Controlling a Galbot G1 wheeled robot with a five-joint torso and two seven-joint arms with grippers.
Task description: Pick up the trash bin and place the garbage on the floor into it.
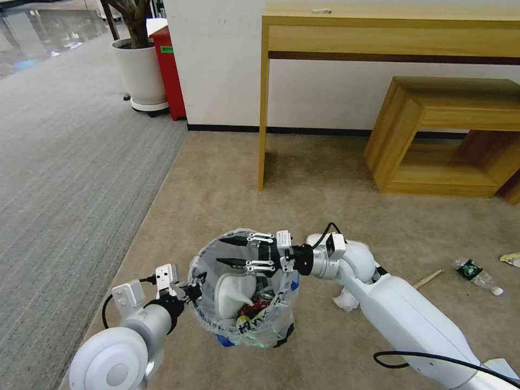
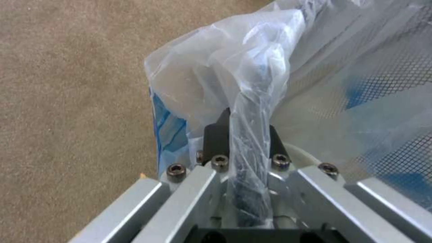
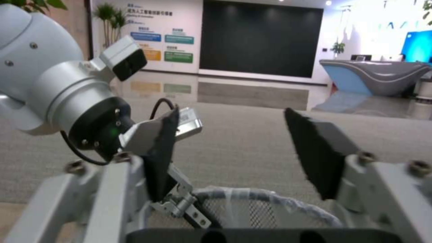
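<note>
My left gripper (image 1: 190,286) pinches bin (image 1: 246,325) rim; right gripper (image 1: 230,253) spread, empty over opening — drop done, I judge; next: bottle (image 1: 478,275), stick (image 1: 428,279).

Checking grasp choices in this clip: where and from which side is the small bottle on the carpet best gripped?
The small bottle lies flat on the floor, its cap end pointing away from the robot's right arm. Likely best: come straight down from above and close across the labelled middle, fingers square to its long axis. The right hand, open above the trash bin, is nearer.
</note>
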